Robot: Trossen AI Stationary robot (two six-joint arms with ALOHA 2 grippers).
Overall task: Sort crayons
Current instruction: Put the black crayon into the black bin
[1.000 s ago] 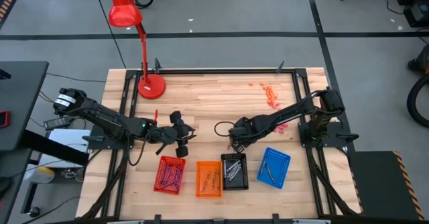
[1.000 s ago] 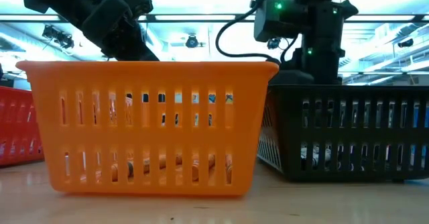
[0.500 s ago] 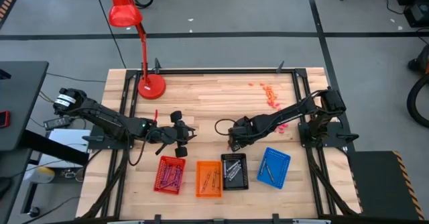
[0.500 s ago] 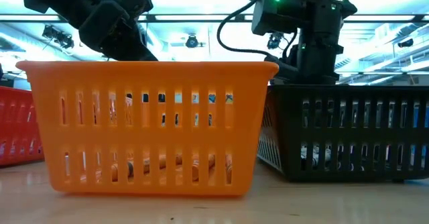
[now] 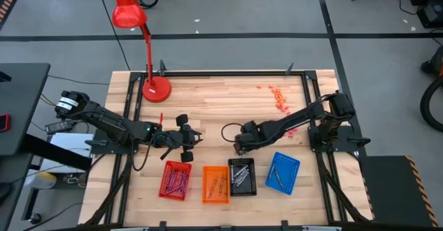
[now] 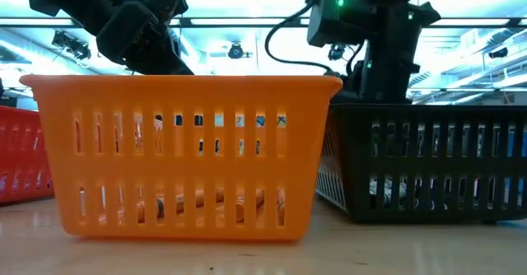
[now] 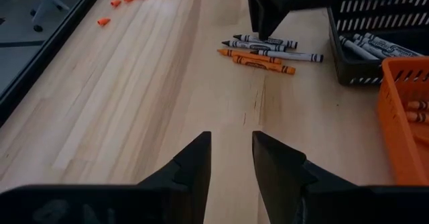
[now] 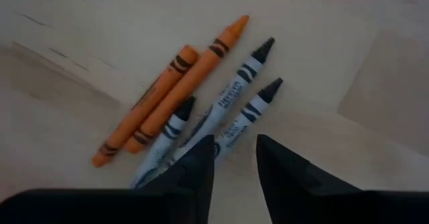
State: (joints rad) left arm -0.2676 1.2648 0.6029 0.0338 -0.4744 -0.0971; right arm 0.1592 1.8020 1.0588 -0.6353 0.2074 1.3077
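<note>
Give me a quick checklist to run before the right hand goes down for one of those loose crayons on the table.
1. Right hand open and empty: ok.
2. Right hand over the loose crayons: ok, black-tipped ones lie just ahead of its fingers.
3. Target crayon separated from neighbours: not ok, the five lie bunched and touching.
4. Left hand clear of the pile: ok, open, over bare table.
5. Black tray has room: ok.

You are looking at the right gripper hovering just above a loose cluster of paper-wrapped wax crayons on the pale wooden tabletop: two orange crayons lying side by side, and three black-tipped white-labelled crayons reaching under its parted, empty fingertips.
</note>
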